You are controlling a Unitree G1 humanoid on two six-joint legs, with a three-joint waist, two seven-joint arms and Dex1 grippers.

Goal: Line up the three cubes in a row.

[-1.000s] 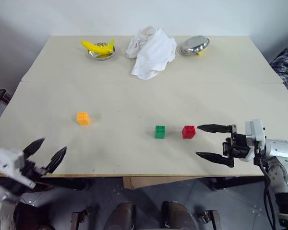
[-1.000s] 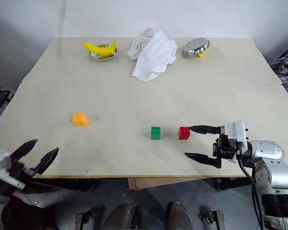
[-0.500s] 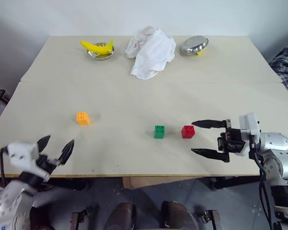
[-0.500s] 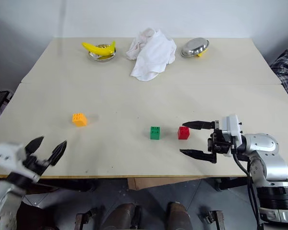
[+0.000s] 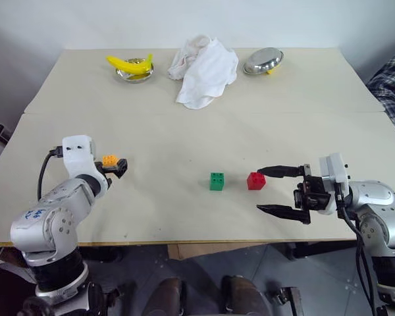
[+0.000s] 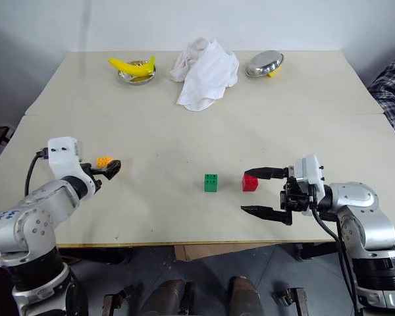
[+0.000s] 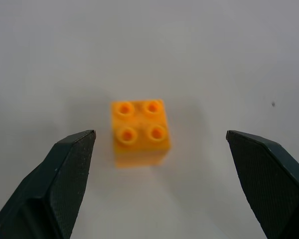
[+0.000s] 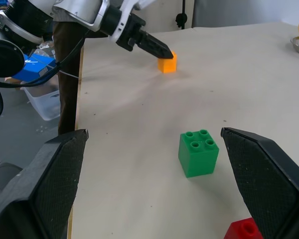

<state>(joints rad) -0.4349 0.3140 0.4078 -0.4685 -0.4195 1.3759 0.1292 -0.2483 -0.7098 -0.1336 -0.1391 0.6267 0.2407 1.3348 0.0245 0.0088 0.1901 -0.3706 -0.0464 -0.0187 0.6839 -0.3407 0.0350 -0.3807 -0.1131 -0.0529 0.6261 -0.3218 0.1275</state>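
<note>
Over orange cube | left end effector angled down, wide open, empty | right end effector level, open, empty

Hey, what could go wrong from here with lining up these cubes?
1. The open left gripper has the orange cube nearer one finger, so closing may push or twist it instead of gripping it squarely.
2. The orange cube sits far from the green cube and red cube, so it may slip on the long carry.
3. The open right gripper hangs beside the red cube and might bump it out of line.
</note>
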